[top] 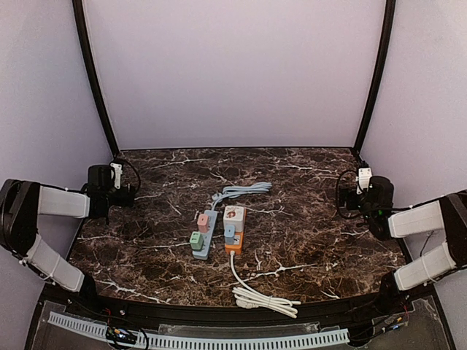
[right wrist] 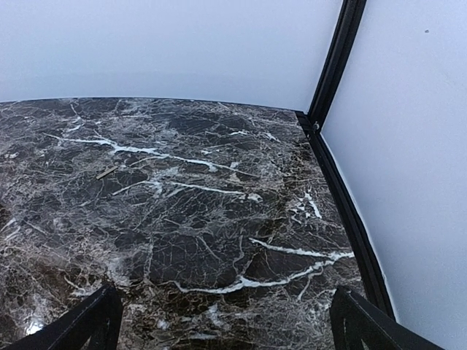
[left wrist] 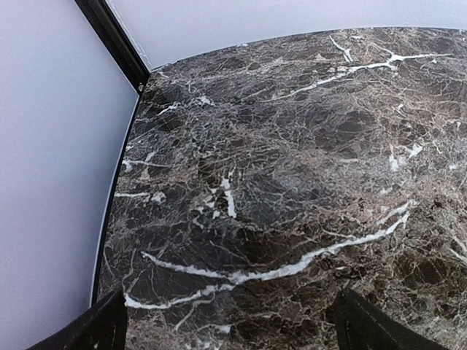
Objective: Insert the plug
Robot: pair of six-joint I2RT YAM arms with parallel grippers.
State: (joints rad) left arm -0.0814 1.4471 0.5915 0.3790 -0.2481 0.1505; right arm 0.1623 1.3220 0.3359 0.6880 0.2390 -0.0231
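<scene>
Lying side by side at the tabletop [top: 306, 240] centre, blue power strip [top: 206, 244] carrying pink plug [top: 203, 222] and green plug [top: 195, 240], white-and-orange power strip [top: 234, 232], left tool [top: 128, 195] and right tool [top: 341, 202] released, nothing grasped, positioned at opposite edges.

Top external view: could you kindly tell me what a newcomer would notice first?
At the centre, a blue power strip with a pink plug and a green plug lies beside a white-orange power strip. The left tool and right tool hang open at opposite sides.
</scene>
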